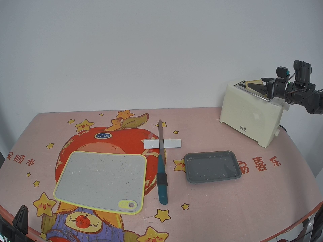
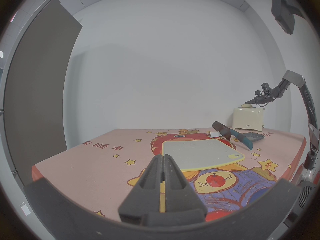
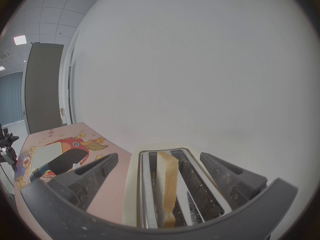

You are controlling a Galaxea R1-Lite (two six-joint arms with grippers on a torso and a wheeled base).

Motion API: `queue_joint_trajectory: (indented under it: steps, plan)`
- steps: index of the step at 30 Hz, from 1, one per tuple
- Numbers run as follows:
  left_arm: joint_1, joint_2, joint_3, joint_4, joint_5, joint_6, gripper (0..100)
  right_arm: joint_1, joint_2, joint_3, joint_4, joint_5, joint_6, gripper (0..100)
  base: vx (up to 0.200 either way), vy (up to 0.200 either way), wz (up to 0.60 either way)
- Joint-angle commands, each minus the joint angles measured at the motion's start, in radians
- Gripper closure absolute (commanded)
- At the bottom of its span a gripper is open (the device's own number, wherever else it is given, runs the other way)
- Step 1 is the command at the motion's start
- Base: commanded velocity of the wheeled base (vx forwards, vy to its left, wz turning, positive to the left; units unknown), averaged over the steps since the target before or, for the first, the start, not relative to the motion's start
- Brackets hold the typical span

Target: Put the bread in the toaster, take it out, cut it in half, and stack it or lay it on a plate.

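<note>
In the toaster (image 1: 250, 118) slot the bread (image 3: 167, 184) stands on edge, with the right gripper (image 3: 158, 156) above it, jaws apart. It's probably light, soft and easily torn, so you should pinch the exposed top gently, across both faces.

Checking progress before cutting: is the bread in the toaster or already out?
In. The bread stands upright in one slot of the toaster, its top above the rim; the open right gripper hovers over it.

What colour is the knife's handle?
The knife handle is teal, clearest in the head view.
</note>
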State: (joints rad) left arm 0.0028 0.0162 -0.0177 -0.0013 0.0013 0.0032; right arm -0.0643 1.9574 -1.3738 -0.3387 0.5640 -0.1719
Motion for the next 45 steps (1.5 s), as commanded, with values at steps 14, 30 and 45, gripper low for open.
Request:
queue_joint_trajectory:
  steps: [14,30,45]
  plan:
    - [0.000,-0.007,0.018,0.000,0.000,0.000,100,0.021,0.003,-0.033,0.000,0.000,0.002,100,0.000,0.000,0.00]
    - [0.000,-0.007,0.018,0.000,0.000,0.000,100,0.032,0.005,-0.001,-0.098,0.004,0.019,100,0.000,0.000,0.00]
    - [0.000,-0.007,0.018,0.000,0.000,0.000,100,0.024,0.000,0.141,-0.289,-0.001,0.143,100,0.000,0.000,0.00]
